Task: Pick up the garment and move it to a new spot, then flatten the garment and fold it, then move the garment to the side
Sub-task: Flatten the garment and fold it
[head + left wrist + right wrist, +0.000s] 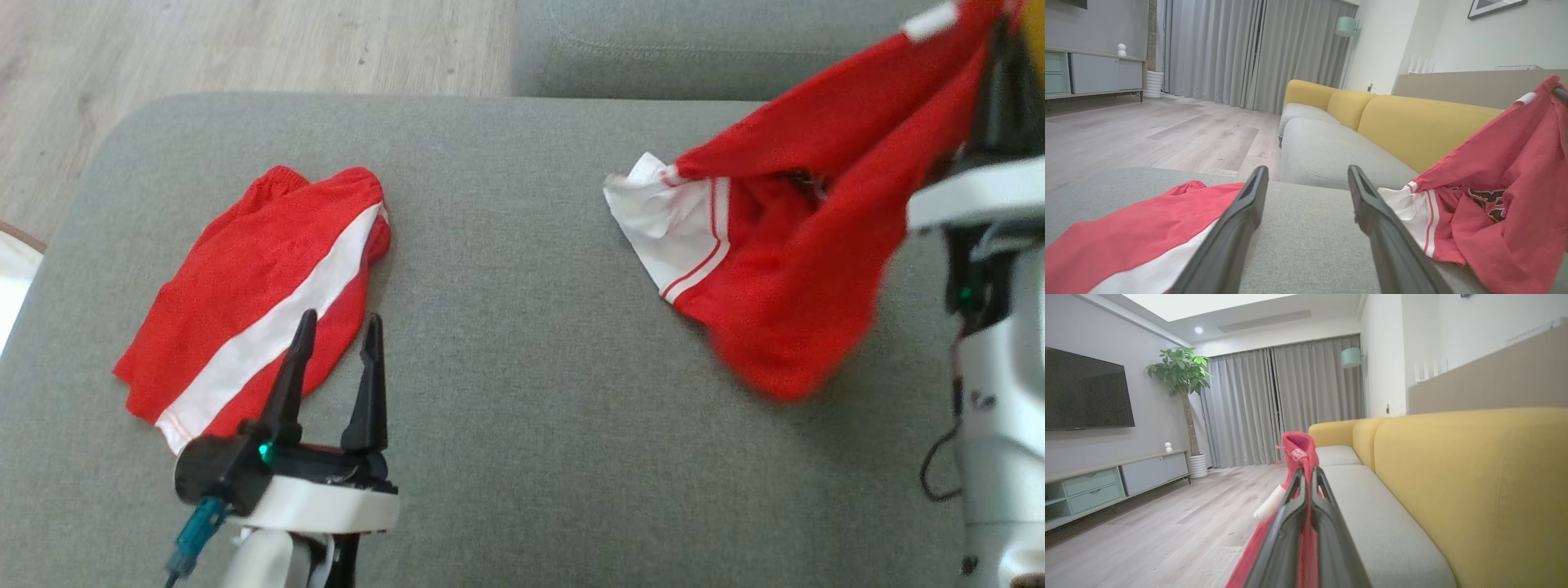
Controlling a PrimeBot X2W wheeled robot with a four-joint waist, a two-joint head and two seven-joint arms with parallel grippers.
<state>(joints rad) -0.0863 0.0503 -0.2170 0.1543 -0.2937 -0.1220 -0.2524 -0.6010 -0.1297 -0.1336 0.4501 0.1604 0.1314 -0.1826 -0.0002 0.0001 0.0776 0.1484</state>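
My right tool [1309, 475] pinches just one edge of the red jersey with white trim [784, 261], lifted at the right, its low end trailing on the grey fabric sofa seat [531, 343]; I think it could slip or drag. My left tool [339, 322] gapes wide just beside the red white-striped shorts [253, 302], which could snag.

Yellow-backed sofa [1453, 477], grey curtains [1282, 404], potted plant [1182, 371]

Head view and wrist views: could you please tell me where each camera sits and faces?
Head view: on the head, looking down at the grey cushion; open left gripper, right arm.
Left wrist view: low over the cushion, facing the yellow sofa; own open fingers.
Right wrist view: raised, facing the curtains; right gripper shut on the garment.
Shared: both wrist views show the sofa.
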